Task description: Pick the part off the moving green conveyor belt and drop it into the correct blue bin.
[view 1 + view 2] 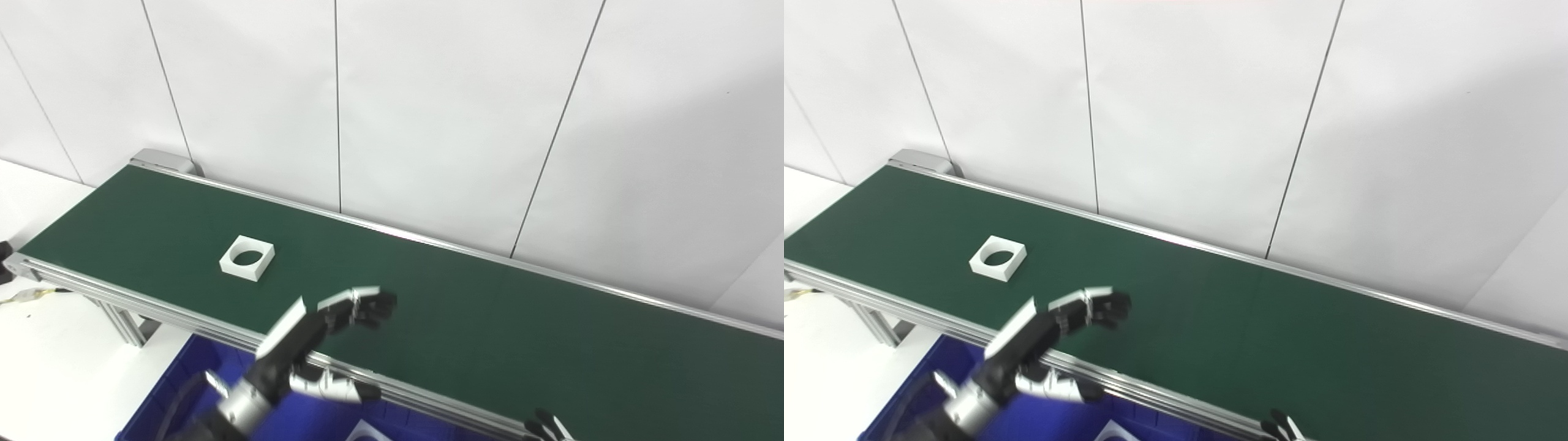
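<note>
Left eye view is showing the green conveyor belt running across the frame, a blue bin sitting below its near rail. The left hand is hovering over that rail, partly open and holding nothing. The white square part with a round hole is lying on the belt, well apart from the hand. Timing should lead the part's travel, thumb and fingers straddling opposite sides. Only the right hand's tips are showing; its state I cannot tell.
</note>
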`<state>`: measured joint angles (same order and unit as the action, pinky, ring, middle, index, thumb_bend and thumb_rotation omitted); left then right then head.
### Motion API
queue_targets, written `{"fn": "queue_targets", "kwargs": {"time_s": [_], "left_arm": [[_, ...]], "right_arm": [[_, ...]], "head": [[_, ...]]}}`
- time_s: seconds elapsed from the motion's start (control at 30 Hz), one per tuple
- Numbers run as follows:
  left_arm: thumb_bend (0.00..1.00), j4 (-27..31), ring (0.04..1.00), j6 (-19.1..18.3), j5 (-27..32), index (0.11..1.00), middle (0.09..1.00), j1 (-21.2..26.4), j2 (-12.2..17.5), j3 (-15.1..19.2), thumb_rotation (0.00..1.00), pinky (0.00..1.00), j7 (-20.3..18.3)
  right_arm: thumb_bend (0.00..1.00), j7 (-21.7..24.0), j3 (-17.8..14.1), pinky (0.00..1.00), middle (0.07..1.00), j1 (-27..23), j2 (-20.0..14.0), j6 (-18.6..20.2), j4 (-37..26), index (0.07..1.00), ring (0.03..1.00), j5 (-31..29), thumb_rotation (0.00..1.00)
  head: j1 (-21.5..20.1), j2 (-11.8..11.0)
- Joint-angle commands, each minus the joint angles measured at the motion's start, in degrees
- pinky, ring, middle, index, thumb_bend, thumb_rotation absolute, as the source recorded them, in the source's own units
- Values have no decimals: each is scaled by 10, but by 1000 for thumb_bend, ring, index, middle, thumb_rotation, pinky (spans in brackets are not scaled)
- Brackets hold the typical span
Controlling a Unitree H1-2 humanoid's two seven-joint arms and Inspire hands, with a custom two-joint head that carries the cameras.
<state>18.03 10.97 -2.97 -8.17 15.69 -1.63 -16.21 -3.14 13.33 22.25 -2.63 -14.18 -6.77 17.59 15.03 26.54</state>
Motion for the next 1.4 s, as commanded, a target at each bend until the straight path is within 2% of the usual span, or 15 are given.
{"fn": "queue_targets", "kwargs": {"time_s": [0.0, 0.13, 0.2, 0.27, 0.4, 0.57, 0.77, 0.93, 0.97, 1.03, 1.2, 1.37], "left_arm": [[806, 41, 781, -37, -7, 830, 821, 25, 20, 7, 380, 730, -3], [795, 77, 786, -92, -11, 829, 820, 60, 50, 25, 322, 733, -2], [781, 83, 804, -113, -32, 835, 834, 79, 64, 35, 275, 758, 0], [768, 67, 823, -114, -60, 846, 849, 102, 84, 45, 228, 786, 4], [768, 34, 858, -111, -93, 870, 877, 134, 114, 59, 209, 824, 7], [771, -11, 887, -115, -104, 887, 897, 170, 142, 75, 77, 839, 4], [787, -73, 898, -109, -113, 887, 911, 207, 171, 74, 4, 850, 3], [822, -143, 902, -105, -169, 871, 906, 233, 192, 47, 0, 786, 7], [820, -155, 869, -107, -184, 867, 904, 237, 194, 39, 0, 748, 8], [821, -176, 852, -114, -223, 866, 903, 245, 200, 18, 0, 738, 10], [823, -218, 876, -117, -304, 882, 906, 263, 216, -29, 0, 815, 12], [850, -275, 880, -106, -345, 888, 904, 287, 223, -62, 0, 815, 22]], "right_arm": [[355, -2, -2, 694, 828, -8, 0, -33, -6, 890, 782, -6, 714], [346, -2, -2, 688, 827, -11, -2, -33, -3, 889, 780, -5, 702], [347, -3, -3, 684, 825, -13, -3, -35, 0, 888, 776, -6, 699], [354, -2, -4, 683, 825, -13, -4, -35, 1, 888, 777, -7, 702], [347, -1, -4, 688, 828, -12, -6, -35, -1, 889, 780, -11, 699], [358, -3, -5, 679, 824, -13, -7, -38, 1, 889, 775, -8, 714], [347, -2, -5, 684, 827, -15, -7, -36, 1, 892, 780, -10, 711], [344, -2, -6, 688, 829, -16, -7, -36, 1, 891, 783, -12, 706], [343, -2, -6, 687, 829, -16, -7, -37, 1, 890, 784, -13, 704], [342, -1, -6, 687, 829, -16, -8, -38, 1, 890, 784, -13, 704], [350, -1, -6, 686, 827, -16, -7, -36, 0, 893, 780, -13, 716], [335, -2, -5, 690, 830, -16, -6, -36, -2, 895, 783, -13, 706]], "head": [[-1, 0], [2, -2], [3, -2], [5, -2], [8, 0], [9, -1], [11, 0], [13, 1], [14, 1], [14, 2], [15, 2], [14, 4]]}}
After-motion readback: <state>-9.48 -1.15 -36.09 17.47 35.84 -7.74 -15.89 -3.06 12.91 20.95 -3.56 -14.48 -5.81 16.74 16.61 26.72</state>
